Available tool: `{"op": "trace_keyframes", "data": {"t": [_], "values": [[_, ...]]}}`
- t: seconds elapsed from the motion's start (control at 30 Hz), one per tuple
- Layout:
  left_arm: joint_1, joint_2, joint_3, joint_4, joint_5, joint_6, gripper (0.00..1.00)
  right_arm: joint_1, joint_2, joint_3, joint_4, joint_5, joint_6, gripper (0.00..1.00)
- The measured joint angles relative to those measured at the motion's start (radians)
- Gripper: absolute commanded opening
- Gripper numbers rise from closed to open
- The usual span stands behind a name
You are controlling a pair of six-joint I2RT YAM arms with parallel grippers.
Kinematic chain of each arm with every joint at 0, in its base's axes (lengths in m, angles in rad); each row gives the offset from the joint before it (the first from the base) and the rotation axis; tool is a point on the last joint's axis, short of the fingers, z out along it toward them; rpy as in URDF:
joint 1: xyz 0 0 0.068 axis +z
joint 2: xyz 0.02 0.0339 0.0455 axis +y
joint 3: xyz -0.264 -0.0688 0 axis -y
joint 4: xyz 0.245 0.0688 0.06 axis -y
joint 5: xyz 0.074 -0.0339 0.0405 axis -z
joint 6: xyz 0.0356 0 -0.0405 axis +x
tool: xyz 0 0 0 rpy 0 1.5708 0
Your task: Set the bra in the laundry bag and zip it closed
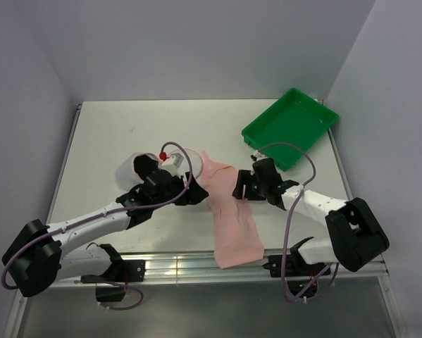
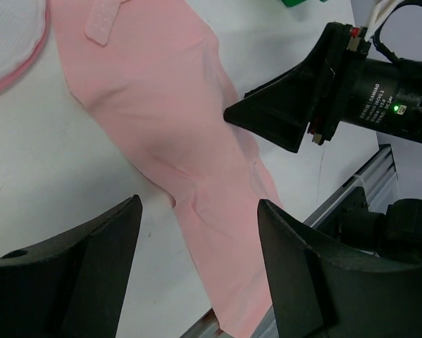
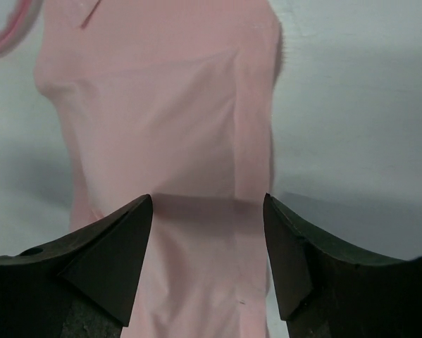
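The task is being judged as barely begun: the bra (image 1: 228, 218) is lying stretched out flat on the tabletop (image 1: 105, 141), running from beside the laundry bag (image 1: 129, 167) down to the near edge, and none of it is being held inside the bag. The bag is resting just beyond the left arm, near the bra's upper end and well apart from the green tray (image 1: 289, 127). The left gripper (image 2: 200, 211) is being held spread wide over the bra's left edge, and the right gripper (image 3: 208, 204) is likewise being held spread above the fabric; nothing is being pinched by either. Grasping, stuffing and zipping are all being left to do. The whole layout is being given by the overhead view, yet the bag is being partly hidden there by the left arm. The open finger gaps are being shown plainly by the wrist views, along with the bag's pink rim at their upper left corners, and only in the left wrist view is a finger of the right gripper being shown pointing at the bra's far edge. Whether the zip is open cannot be told.
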Motion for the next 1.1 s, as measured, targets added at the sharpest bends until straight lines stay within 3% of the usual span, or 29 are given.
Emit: {"op": "trace_keyframes", "data": {"t": [0.17, 0.2, 0.27, 0.37, 0.53, 0.8, 0.93, 1.1], "values": [[-0.008, 0.008, -0.014, 0.018, -0.002, 0.0, 0.73, 0.0, 0.045, -0.003, 0.08, -0.087, 0.018, 0.67], [-0.01, 0.008, -0.019, 0.016, -0.003, 0.0, 0.73, 0.0, 0.052, -0.008, 0.103, -0.102, 0.023, 0.5], [-0.012, 0.005, -0.029, 0.016, -0.006, 0.001, 0.73, 0.0, 0.064, -0.019, 0.133, -0.117, 0.032, 0.25], [-0.018, 0.0, -0.034, 0.001, -0.009, 0.001, 0.76, 0.0, 0.072, -0.035, 0.16, -0.119, 0.056, 0.01], [-0.03, -0.005, -0.056, -0.011, 0.008, 0.012, 0.82, -0.001, 0.001, -0.058, 0.183, -0.102, 0.093, 0.0], [-0.055, -0.022, -0.123, 0.017, 0.069, 0.02, 0.92, -0.001, -0.309, -0.065, 0.193, -0.087, 0.161, 0.0], [-0.066, -0.04, -0.131, 0.102, 0.082, 0.02, 0.99, -0.001, -0.405, -0.048, 0.168, -0.088, 0.177, 0.0], [-0.071, -0.03, -0.137, 0.268, 0.092, 0.03, 0.99, -0.003, -0.462, -0.03, 0.134, -0.114, 0.202, 0.0]]}}
